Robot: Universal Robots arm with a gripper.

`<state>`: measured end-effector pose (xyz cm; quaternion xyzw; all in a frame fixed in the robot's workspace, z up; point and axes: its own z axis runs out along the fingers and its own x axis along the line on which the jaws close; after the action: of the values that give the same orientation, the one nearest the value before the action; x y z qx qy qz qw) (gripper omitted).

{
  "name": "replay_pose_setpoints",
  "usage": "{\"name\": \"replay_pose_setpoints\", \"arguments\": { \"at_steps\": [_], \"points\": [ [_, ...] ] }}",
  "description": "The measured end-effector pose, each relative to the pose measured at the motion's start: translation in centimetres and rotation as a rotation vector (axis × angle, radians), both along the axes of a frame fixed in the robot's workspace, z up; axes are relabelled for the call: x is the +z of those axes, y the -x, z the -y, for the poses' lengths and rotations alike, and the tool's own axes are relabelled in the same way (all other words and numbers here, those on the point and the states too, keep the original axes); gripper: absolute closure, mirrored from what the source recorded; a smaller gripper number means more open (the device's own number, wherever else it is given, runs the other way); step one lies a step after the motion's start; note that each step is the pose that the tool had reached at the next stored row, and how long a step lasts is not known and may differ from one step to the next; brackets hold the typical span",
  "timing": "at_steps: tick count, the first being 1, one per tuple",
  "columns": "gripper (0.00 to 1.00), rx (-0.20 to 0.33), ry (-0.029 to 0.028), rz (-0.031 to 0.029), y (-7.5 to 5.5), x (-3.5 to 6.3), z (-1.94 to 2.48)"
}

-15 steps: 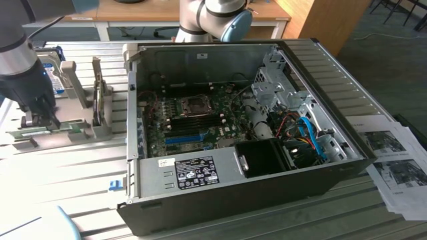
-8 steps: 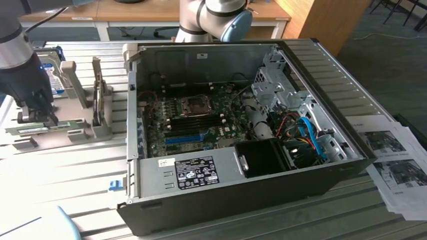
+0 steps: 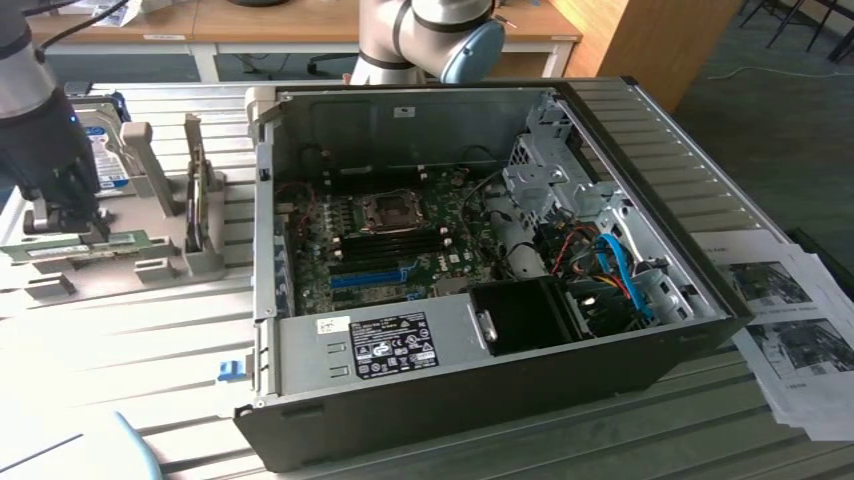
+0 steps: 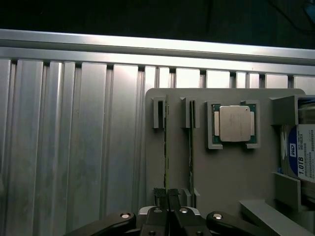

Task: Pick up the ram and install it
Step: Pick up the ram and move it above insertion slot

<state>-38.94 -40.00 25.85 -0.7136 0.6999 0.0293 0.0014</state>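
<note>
One gripper (image 4: 167,194): fingers are drawn nearly together and pinched on the thin edge of the ram.
Gripper, exterior view (image 3: 67,226): lowered over the holder at the exterior view's left.
Ram (image 4: 165,142): green stick, seen edge-on, set upright in a slot of the holder, one end between the fingers. Whether it has been raised out of the slot cannot be told.
Ram, exterior view (image 3: 120,241): seen as a long green strip directly under the gripper.
Second stick (image 4: 191,147): held in the neighbouring slot, parallel to the ram, just beside it, not gripped.
Holder (image 4: 226,172): grey plate with raised brackets, laid flat on the table.
Processor (image 4: 235,123): seated in a square recess of the holder, beyond the second stick.
Hard drive (image 4: 301,152): lying flat at the holder's far side, blue-white label visible.
Table (image 4: 74,147): ribbed metal slats.
Computer case (image 3: 400,400): side panel off, well apart from the holder, toward the exterior view's right.
Motherboard (image 3: 387,235): exposed inside the case.
Papers (image 3: 787,310): printed sheets, lying beside the case at the exterior view's right.
</note>
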Motion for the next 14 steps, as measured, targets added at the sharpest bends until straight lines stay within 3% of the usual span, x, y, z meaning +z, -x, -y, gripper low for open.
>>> {"name": "replay_pose_setpoints", "arguments": {
  "at_steps": [14],
  "points": [
    [0.89, 0.0, -0.0001, -0.0001, 0.0, 2.83, 0.0]
  ]
}}
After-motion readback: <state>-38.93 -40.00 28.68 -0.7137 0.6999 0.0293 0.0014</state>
